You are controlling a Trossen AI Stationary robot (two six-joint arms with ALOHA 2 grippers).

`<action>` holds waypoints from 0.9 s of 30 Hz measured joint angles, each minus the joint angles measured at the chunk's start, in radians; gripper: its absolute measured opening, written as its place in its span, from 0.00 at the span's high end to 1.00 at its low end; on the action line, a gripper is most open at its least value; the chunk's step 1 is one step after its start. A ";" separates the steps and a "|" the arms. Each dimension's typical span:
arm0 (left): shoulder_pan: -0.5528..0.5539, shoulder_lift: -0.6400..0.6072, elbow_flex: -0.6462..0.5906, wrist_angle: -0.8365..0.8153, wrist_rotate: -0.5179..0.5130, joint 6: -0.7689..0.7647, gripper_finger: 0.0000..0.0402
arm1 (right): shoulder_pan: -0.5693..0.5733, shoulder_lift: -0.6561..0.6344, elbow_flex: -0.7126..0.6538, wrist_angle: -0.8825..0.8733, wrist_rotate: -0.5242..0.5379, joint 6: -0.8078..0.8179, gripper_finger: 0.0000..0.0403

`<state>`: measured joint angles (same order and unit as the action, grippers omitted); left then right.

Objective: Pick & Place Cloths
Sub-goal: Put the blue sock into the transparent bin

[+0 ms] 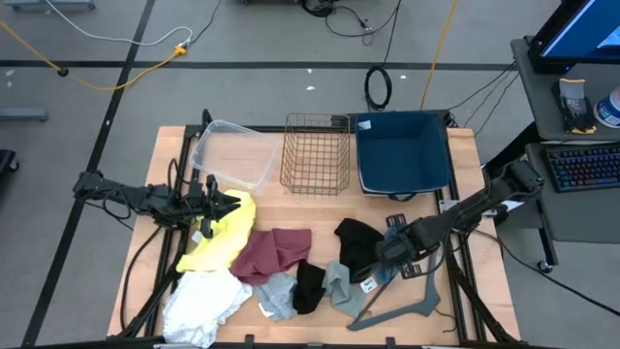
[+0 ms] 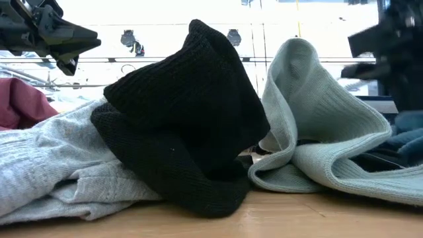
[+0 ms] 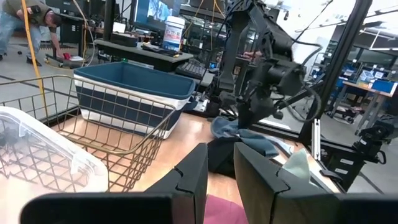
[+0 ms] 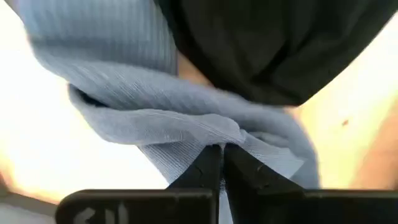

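Note:
Several cloths lie along the table's near half: yellow (image 1: pixel 229 236), white (image 1: pixel 201 296), maroon (image 1: pixel 274 254), light grey (image 1: pixel 277 297), a small black one (image 1: pixel 310 286), pale grey-green (image 1: pixel 341 282) and a larger black one (image 1: pixel 356 242). The low view has the black cloth (image 2: pixel 185 119) and the pale one (image 2: pixel 317 132) close up. My left gripper (image 1: pixel 229 204) hovers over the yellow cloth's far edge, fingers a narrow gap apart (image 3: pixel 221 174) with nothing between them. My right gripper (image 1: pixel 385 254) is at the large black cloth's right side, shut on the grey-blue cloth (image 4: pixel 124 93). My right gripper pinches a bunched fold of the grey-blue cloth (image 4: pixel 214 134) between its two fingertips. It comes in from the table's right side. The cloth spreads out in ribbed folds beyond the fingers, next to the black cloth (image 4: pixel 267 50). Whether it is lifted clear does not show.
On the far half stand a clear plastic bin (image 1: pixel 232 155), a wire basket (image 1: pixel 315 153) and a blue bin (image 1: pixel 402 153). A grey hanger bar (image 1: pixel 402 310) lies near the near right edge. A person bends over in the room beyond (image 3: pixel 37 25).

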<state>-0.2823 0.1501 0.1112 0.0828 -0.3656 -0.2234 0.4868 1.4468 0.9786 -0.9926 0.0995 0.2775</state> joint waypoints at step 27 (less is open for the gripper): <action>-0.001 0.339 0.000 0.569 0.166 -0.040 0.79 | 0.013 0.000 0.573 -0.044 0.435 -0.408 1.00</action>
<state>-0.2829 0.4896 0.1112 0.6519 -0.1993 -0.2637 0.4995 1.4464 1.5514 -1.0364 0.5344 -0.1309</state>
